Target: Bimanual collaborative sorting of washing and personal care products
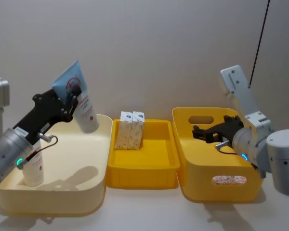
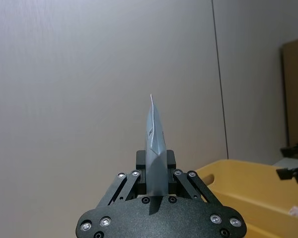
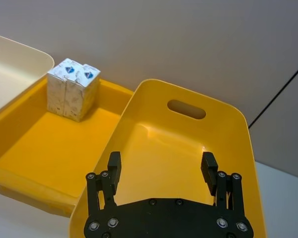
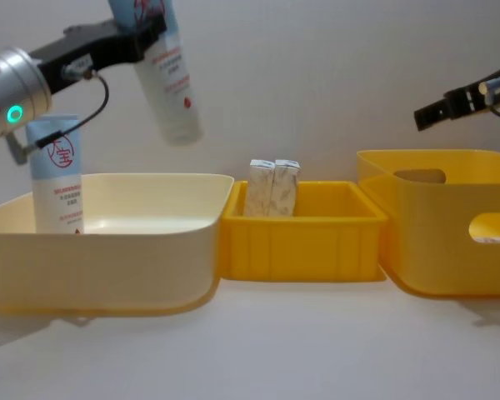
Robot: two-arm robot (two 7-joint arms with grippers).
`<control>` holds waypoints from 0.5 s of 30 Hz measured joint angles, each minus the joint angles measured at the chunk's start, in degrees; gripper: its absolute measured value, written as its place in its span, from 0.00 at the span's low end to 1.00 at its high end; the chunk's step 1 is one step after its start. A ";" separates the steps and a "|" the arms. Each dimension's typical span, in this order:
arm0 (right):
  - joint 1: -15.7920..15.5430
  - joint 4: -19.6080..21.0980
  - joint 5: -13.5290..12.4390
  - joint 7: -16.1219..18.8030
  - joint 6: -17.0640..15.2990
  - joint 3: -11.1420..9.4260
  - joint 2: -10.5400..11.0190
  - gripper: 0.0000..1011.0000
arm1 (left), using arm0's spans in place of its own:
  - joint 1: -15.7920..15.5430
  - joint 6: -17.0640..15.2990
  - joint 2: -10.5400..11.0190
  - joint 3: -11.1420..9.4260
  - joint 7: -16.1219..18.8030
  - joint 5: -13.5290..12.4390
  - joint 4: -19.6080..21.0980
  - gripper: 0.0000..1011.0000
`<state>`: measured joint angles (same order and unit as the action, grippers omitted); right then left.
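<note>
The left tool (image 1: 73,94) is pinching a white squeeze tube (image 1: 84,108) by its pale-blue crimped end, and the tube hangs tilted, cap end down, above the far side of the cream bin (image 1: 72,154). In the left wrist view the flat crimp (image 2: 155,148) sits edge-on between the pressed fingers. A 2nd tube (image 1: 33,166) stands upright in that bin's left corner. 2 cream cartons (image 1: 130,130) stand touching side by side in the back left corner of the yellow tray (image 1: 149,159), which is between the cream bin and the tall yellow bin (image 1: 216,192) on the worktop (image 1: 144,211). The right tool (image 1: 202,133) hovers over the tall bin with its fingers spread and nothing between them.

The tube looks light, with a soft, smooth body that would dent or slip under a hard squeeze. The crimp is its stiffest, flattest part, so the present hold seems sound, though the body can swing below it. The cartons are probably light, thin card, easy to crush or topple, and best taken across 2 flat sides near the top.
</note>
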<state>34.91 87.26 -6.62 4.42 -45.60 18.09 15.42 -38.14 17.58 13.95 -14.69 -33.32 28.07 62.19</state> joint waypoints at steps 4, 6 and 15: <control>0.16 0.14 0.35 1.80 2.28 1.20 0.89 0.99 | -0.45 0.48 -0.58 0.30 -1.14 1.41 0.14 0.20; 0.21 0.28 0.43 2.42 3.07 1.61 1.21 0.99 | -0.51 0.61 -0.75 0.39 -1.47 1.94 0.32 0.20; 0.31 1.18 0.54 7.02 8.60 3.69 2.75 0.99 | -0.28 0.73 -1.35 0.68 -2.70 4.34 1.92 0.20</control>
<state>35.22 88.44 -6.09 11.43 -37.01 21.79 18.17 -38.42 18.31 12.61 -14.00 -36.01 32.41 64.11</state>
